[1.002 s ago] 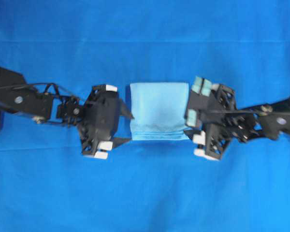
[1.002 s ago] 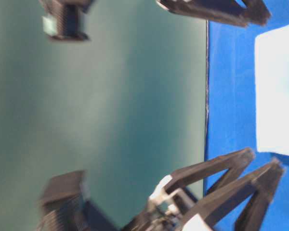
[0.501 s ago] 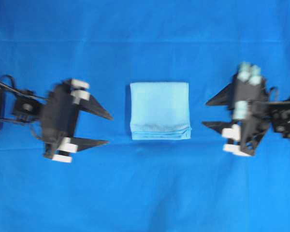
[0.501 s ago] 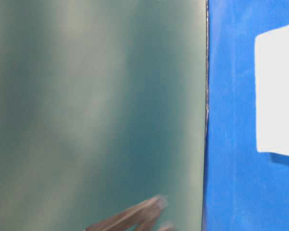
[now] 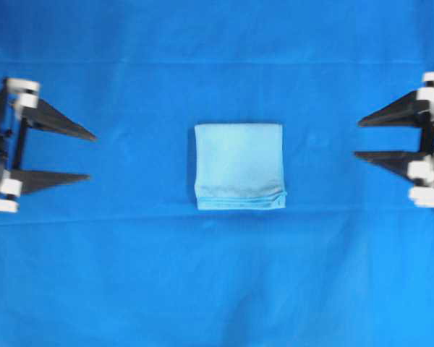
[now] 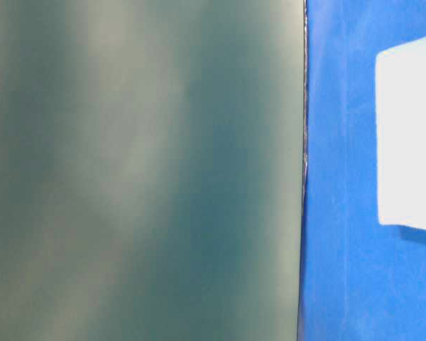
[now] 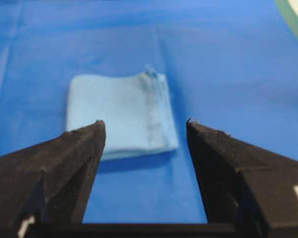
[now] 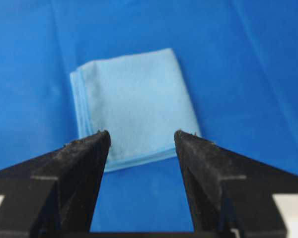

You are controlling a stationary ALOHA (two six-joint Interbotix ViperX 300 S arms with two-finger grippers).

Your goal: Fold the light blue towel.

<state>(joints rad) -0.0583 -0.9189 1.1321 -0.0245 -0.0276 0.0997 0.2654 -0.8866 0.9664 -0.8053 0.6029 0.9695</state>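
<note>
The light blue towel [image 5: 239, 165] lies folded into a small rectangle at the middle of the table, its layered hems along the near edge. It also shows in the left wrist view [image 7: 120, 112], the right wrist view [image 8: 131, 104] and at the right edge of the table-level view [image 6: 410, 135]. My left gripper [image 5: 91, 155] is open at the far left, well away from the towel, with nothing between its fingers. At the far right my right gripper [image 5: 357, 139] is open too and empty. Both point toward the towel.
A royal blue tablecloth [image 5: 217, 282] covers the whole table, with faint creases. The table-level view is mostly a blurred grey-green wall [image 6: 142, 170] beside the cloth's edge.
Both arms have drawn back from the towel's sides to the outer edges of the table, left one leftward and right one rightward. The towel has stayed put, folded.
</note>
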